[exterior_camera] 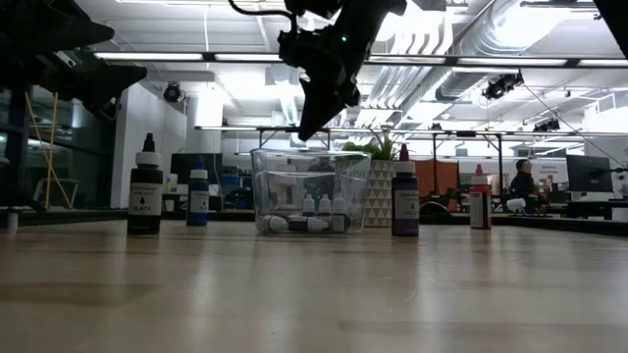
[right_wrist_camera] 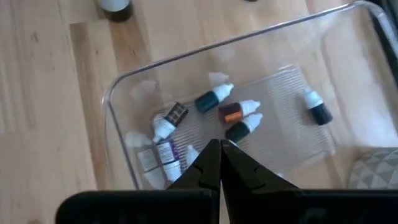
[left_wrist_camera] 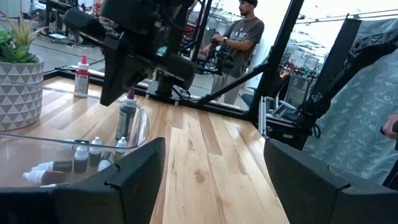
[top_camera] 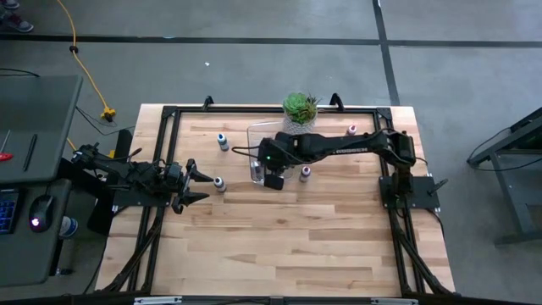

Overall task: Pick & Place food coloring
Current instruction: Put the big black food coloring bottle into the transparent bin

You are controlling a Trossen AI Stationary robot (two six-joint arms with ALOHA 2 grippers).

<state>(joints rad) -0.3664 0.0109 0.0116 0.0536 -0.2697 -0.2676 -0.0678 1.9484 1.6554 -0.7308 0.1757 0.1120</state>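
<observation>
Bottles (right_wrist_camera: 231, 113) — tiny, white-capped — lie in clear rounded plastic bin (right_wrist_camera: 118, 93).

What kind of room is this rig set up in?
Probably an open-plan lab or workshop-style office: exposed ceiling ducts, a person seated at monitors, and a bare concrete floor with taped lines around the wooden table.

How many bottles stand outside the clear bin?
4: black bottle by the left gripper, blue bottle behind it, purple bottle beside the bin, red bottle near the plant. More may be hidden.
</observation>
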